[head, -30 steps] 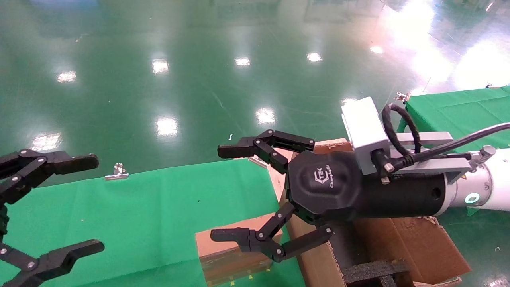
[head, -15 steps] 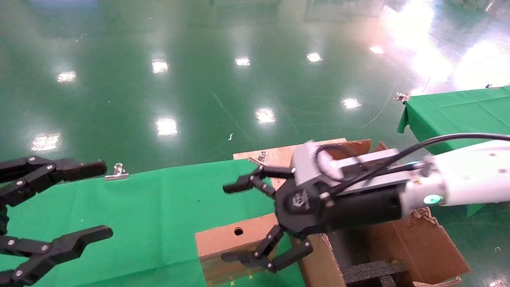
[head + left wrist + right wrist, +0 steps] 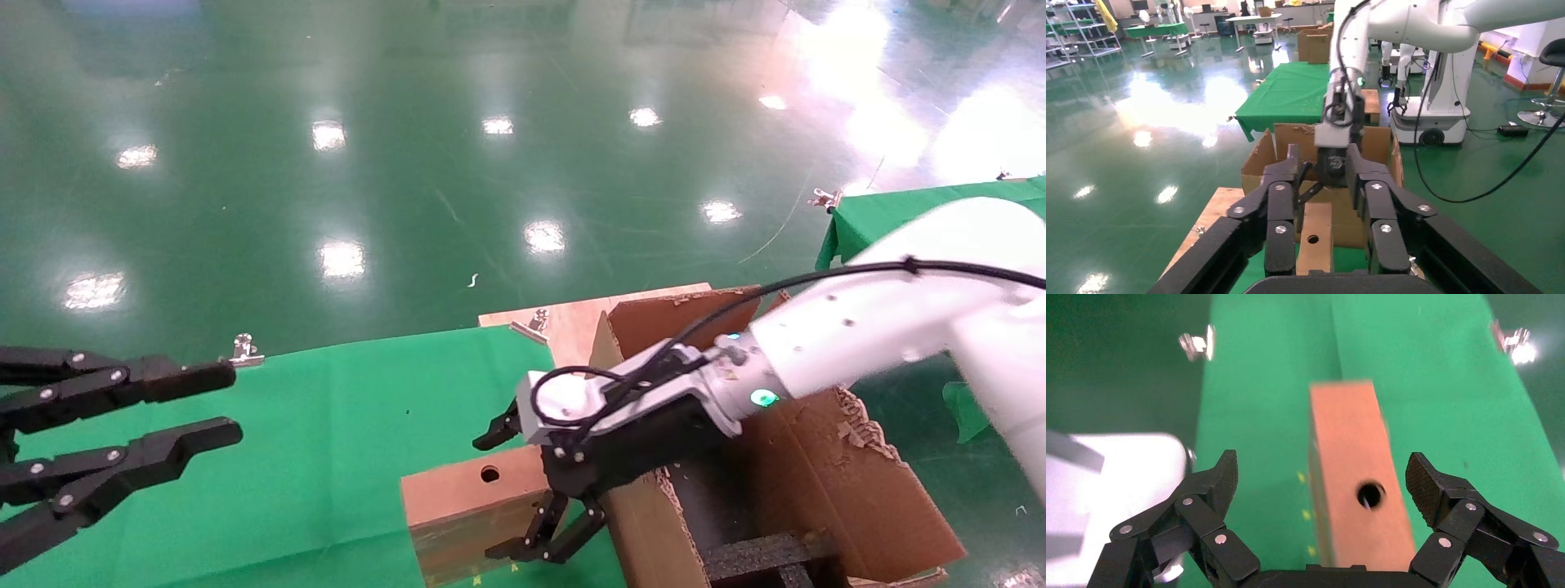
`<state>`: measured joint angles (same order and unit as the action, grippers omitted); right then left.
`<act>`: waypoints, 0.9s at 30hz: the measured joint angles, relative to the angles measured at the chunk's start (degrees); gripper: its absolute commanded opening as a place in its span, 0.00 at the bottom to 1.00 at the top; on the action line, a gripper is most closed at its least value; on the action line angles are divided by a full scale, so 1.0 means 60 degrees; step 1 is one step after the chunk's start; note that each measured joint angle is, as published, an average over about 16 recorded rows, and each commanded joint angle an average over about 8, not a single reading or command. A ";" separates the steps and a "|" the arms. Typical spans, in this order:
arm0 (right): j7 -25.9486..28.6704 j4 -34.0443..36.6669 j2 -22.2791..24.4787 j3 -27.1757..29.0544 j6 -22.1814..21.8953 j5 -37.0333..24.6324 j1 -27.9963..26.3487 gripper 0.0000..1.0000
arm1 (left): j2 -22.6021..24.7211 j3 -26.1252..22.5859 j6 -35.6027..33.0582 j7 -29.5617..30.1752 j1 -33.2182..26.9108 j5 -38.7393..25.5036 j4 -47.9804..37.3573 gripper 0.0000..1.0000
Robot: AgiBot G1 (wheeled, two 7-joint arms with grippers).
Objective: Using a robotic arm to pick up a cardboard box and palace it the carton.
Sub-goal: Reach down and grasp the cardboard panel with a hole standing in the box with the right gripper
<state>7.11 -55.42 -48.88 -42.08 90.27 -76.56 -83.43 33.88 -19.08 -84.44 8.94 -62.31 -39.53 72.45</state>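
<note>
The small brown cardboard box [image 3: 458,498] with a round hole [image 3: 489,474] lies on the green cloth, right beside the big carton [image 3: 825,490]. My right gripper [image 3: 490,498], on the white arm with the grey camera box [image 3: 564,400], is open and low over the box, one finger on each side of its carton end. In the right wrist view the box [image 3: 1355,478] lies between the spread fingers of the gripper [image 3: 1322,474]. My left gripper [image 3: 229,404] hovers partly closed at the far left, empty. The left wrist view shows the box [image 3: 1315,239] and carton [image 3: 1376,144] beyond my left gripper [image 3: 1321,153].
The green-clothed table [image 3: 310,425] carries metal clips [image 3: 241,351] at its far edge. A wooden board [image 3: 572,318] lies behind the carton, which holds black foam inserts [image 3: 768,555]. A second green table [image 3: 923,212] stands at the far right. Glossy green floor lies beyond.
My right gripper has dropped and tilted down from above the carton edge to straddle the box. My left gripper's fingers have drawn much closer together.
</note>
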 measured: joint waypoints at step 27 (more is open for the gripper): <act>-0.1781 0.2711 -0.2524 -0.2688 0.0025 -0.2226 -0.2255 0.00 | -0.0002 -0.0002 0.0004 -0.0002 0.0001 -0.0001 -0.0002 1.00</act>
<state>-3.58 -39.16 -64.02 -58.21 90.41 -89.92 -96.97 33.87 -19.10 -84.42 8.93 -62.30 -39.53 72.43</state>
